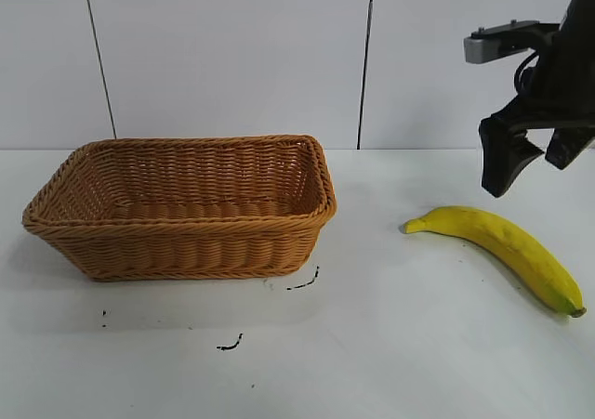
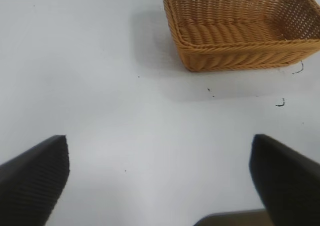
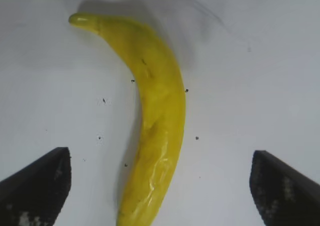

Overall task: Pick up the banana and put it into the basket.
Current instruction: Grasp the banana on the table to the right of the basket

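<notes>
On the white table (image 1: 390,345), at its right side, lies the long curved yellow banana (image 1: 507,244), well apart from the tan-orange woven wicker basket (image 1: 186,242) at the left. Above the banana hangs the right gripper (image 1: 535,163) with its black fingers (image 1: 505,157) spread wide, touching nothing. The left gripper (image 2: 160,178) hovers over bare table near the basket, fingers also wide apart.
</notes>
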Tool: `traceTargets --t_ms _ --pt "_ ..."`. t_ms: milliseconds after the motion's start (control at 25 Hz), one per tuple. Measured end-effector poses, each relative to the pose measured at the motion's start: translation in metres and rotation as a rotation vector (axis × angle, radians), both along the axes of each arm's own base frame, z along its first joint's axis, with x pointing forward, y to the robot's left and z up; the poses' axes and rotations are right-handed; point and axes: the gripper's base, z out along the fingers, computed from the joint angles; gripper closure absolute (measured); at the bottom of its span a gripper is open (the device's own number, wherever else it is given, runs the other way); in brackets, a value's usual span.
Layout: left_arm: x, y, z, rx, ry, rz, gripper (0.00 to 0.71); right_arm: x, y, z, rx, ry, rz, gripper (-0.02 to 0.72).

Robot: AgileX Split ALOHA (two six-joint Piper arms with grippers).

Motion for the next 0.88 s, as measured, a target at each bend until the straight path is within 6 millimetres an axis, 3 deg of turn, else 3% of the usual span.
traceTargets --t_ms 320,640,880 --pt "0.0 0.0 0.0 0.0 0.0 0.0 0.015 0.011 0.001 -0.049 0.012 0.048 -0.036 0.008" --pt "0.0 0.0 0.0 0.0 0.0 0.0 0.015 0.013 0.002 -0.065 0.021 0.068 -0.045 0.008" --pt "0.0 0.0 0.0 0.0 0.0 0.0 0.015 0.014 0.001 -0.065 0.013 0.054 -0.04 0.008"
